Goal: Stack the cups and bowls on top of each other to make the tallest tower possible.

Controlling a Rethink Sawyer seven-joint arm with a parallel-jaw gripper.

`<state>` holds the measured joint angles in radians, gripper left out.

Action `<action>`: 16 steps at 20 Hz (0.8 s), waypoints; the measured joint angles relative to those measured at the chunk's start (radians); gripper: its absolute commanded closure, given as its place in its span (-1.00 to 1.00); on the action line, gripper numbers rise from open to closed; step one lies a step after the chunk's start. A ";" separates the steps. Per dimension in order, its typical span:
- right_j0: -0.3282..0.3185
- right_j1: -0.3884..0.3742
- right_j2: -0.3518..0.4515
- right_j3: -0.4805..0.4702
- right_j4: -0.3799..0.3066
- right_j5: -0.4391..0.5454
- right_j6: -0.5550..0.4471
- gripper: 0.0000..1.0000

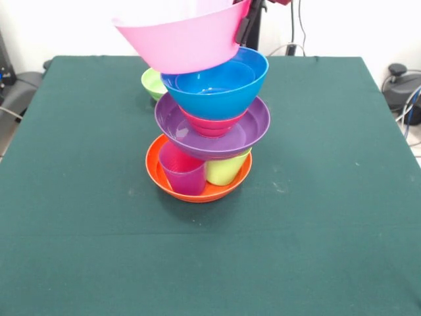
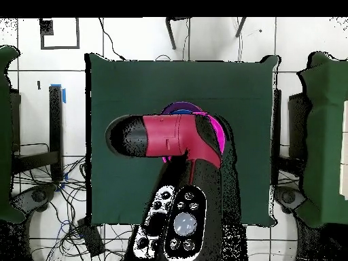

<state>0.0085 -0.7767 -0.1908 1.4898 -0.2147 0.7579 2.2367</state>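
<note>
The orange bowl [image 1: 197, 187] is holding purple cup [image 1: 183, 172] and lime cup [image 1: 225, 169]—purple, red, blue bowls sitting above. The end effector [image 1: 244, 27] is gripping the pink bowl [image 1: 181, 36] over the green desk [image 1: 79, 197].

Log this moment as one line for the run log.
gripper: shut on pink bowl | held tilted above blue bowl | tower: standing

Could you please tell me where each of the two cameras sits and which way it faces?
Front view: across the table from the robot, facing it; looks at the tower; only the claw shows, gripping the pink bowl.
Overhead view: above, looking straight down, base at bottom; the arm hides most of the tower.
Shared: table, pink bowl, purple bowl.
</note>
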 measured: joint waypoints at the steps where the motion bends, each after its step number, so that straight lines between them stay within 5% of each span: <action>1: 0.000 0.002 -0.001 -0.008 0.003 0.000 0.000 1.00; 16: 0.040 0.050 -0.025 -0.109 0.048 0.013 0.000 1.00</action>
<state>0.0482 -0.7271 -0.2157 1.3809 -0.1668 0.7705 2.2369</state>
